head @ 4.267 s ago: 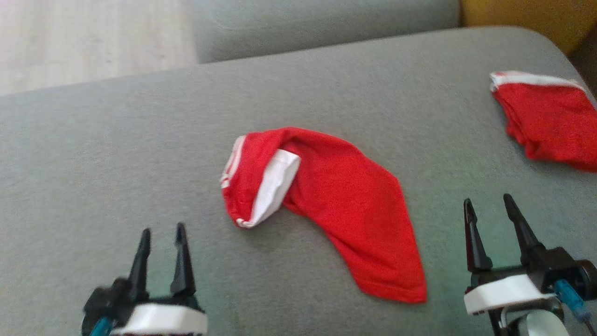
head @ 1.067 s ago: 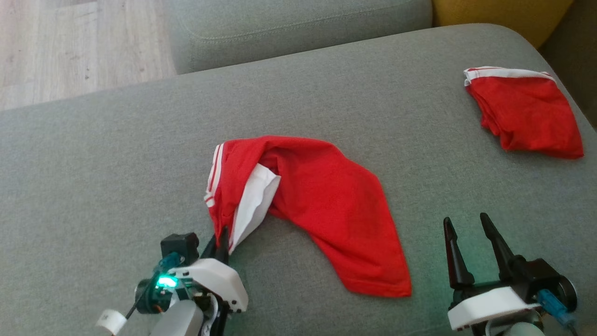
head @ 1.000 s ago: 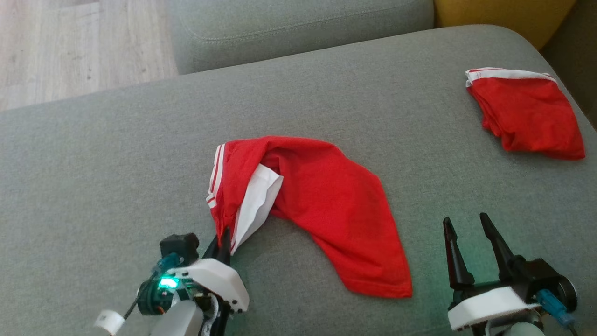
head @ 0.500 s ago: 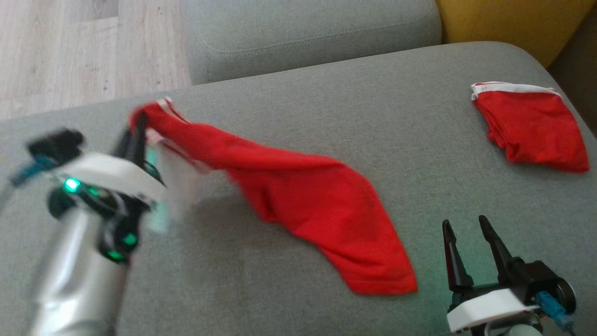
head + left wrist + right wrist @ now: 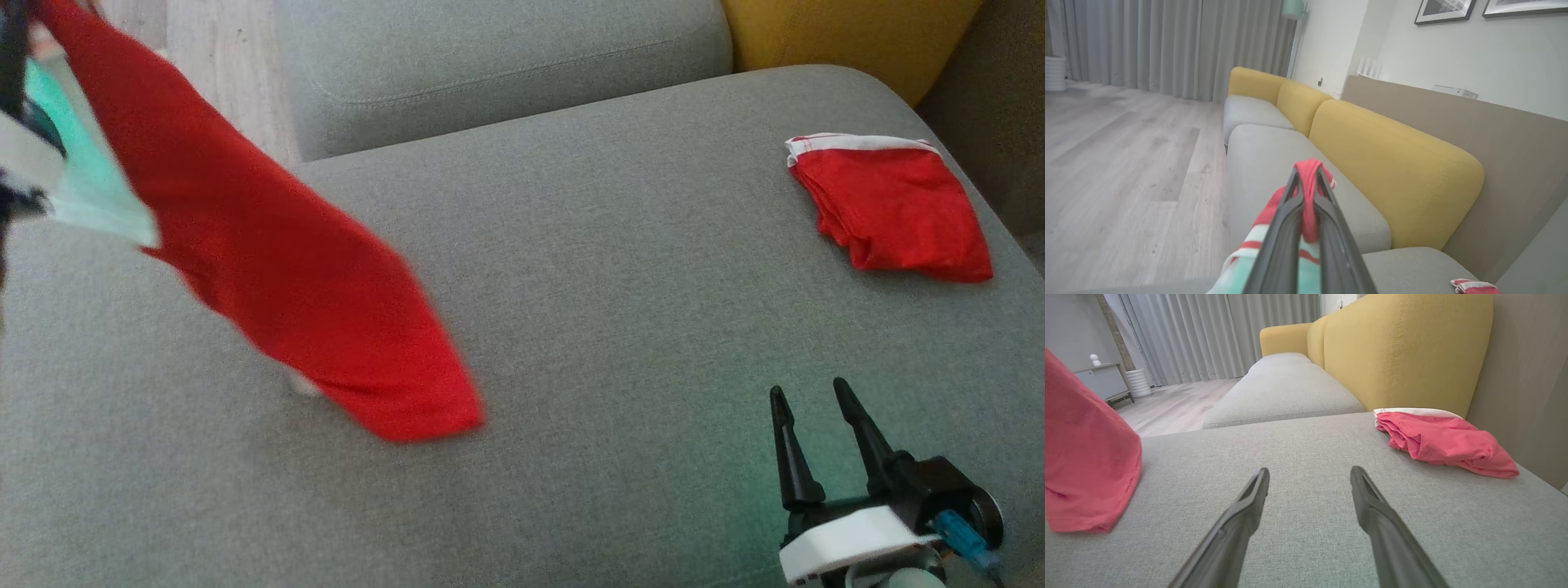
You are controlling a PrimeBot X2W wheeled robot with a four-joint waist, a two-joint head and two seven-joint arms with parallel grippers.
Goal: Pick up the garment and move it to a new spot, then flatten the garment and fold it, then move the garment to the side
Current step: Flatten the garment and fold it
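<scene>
The left gripper [image 5: 1306, 173] has its jaws pressed together on a bunched edge of the red garment [image 5: 269, 278], which hangs slanting from the head view's upper left, its lower end seeming to brush the grey seat [image 5: 620, 269]. The right gripper [image 5: 807, 388] waits low with jaws spread and nothing between them. To move the garment well, lift until the trailing end clears the seat, carry it steadily so it does not swing, and set it down well apart from the second red garment [image 5: 890, 208]. No brand, label or writing can be read; only white and red stripes [image 5: 1249, 245] show near the pinch.
</scene>
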